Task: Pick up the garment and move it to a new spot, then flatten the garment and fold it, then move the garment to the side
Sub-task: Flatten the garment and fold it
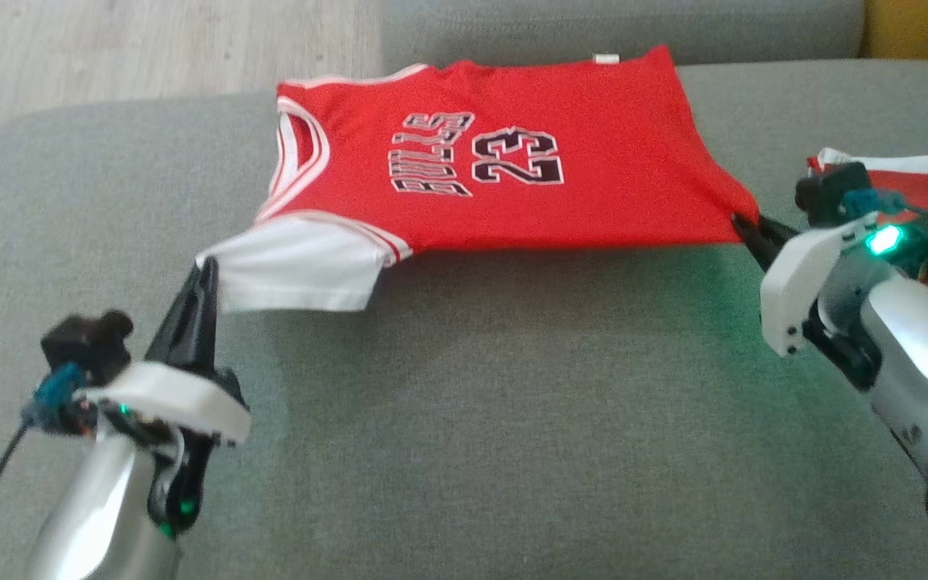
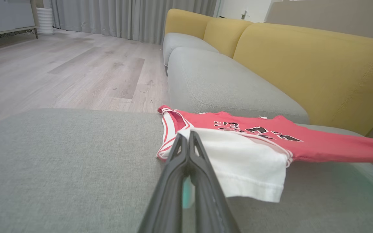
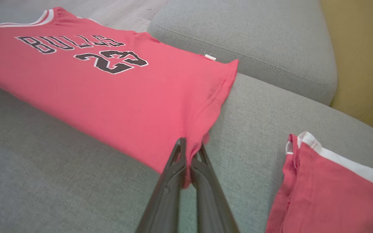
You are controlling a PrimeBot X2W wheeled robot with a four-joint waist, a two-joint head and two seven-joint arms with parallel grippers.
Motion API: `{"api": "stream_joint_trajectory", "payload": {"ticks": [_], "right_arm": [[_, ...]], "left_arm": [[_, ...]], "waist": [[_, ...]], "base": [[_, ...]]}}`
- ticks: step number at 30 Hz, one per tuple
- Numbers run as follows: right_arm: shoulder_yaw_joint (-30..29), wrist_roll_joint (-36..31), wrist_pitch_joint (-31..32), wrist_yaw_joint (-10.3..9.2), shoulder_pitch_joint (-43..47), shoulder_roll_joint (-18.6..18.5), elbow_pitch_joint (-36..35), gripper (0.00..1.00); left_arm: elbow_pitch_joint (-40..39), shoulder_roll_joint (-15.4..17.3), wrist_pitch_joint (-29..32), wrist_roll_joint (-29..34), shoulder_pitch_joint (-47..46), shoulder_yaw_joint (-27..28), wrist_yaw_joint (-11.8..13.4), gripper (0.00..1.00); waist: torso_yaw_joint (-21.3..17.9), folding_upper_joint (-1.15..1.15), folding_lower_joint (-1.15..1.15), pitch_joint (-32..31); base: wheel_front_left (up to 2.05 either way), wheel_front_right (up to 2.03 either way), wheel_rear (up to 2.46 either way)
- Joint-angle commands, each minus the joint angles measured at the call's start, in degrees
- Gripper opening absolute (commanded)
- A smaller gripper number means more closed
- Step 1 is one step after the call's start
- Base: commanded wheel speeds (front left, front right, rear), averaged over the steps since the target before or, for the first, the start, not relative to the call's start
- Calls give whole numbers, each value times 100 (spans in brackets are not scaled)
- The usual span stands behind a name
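Right fingers [image 3: 168,187] clamp the red jersey [image 3: 108,90] corner — grey cushion [image 3: 60,187] beneath.

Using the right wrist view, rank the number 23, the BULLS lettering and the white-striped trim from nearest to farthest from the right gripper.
The right gripper is shut on the jersey's hem corner.
1. Number 23: mid-jersey, nearest.
2. BULLS lettering: just beyond it, further left.
3. White-striped trim: at the jersey's far end, top left.

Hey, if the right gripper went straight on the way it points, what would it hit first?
The red jersey: the right gripper is shut on its hem corner, so it would push into that cloth. Past the hem, probably the grey cushion; depth is unclear.
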Motion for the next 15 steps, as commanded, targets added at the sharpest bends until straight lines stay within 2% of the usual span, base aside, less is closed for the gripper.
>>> {"api": "stream_joint_trajectory", "payload": {"ticks": [1,10,15], "right_arm": [[40,80,3,-4,39,-156,-184,0],[274,594,140,-4,666,-541,-839,0],[522,933,481,-4,1155,-811,-1382,0]], "left_arm": [[-309,254,29,-46,-88,213,72,0],[-1778,411,664,-150,1283,97,453,0],[-2496,436,968,-191,1922,-32,639,0]], "waist": [[-9,0,1,-98],[-6,0,1,-530],[32,0,1,-704]], "base": [[0,0,0],[0,0,0],[0,0,0]]}}
